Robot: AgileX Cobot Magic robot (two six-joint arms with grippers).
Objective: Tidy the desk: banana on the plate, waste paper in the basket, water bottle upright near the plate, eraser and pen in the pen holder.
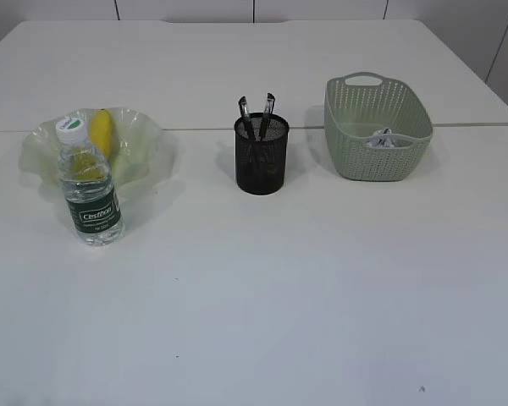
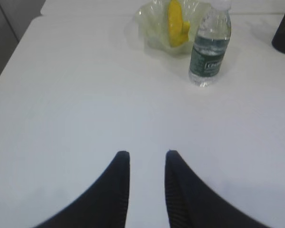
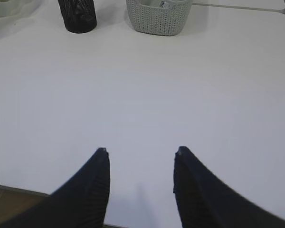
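Meanwhile the water bottle (image 2: 209,50) stands well beyond the empty, narrowly parted left end effector (image 2: 146,153).

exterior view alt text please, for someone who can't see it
A white desk holds a row of three containers: a green glass plate with a banana and an upright water bottle in front, a black pen holder, and a green basket.

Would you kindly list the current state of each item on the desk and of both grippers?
Banana: lying in the plate.
Water bottle: upright, capped, beside the plate.
Pen holder: upright, pens inside.
Basket: upright, crumpled paper inside.
Left gripper: open, empty.
Right gripper: open, empty.
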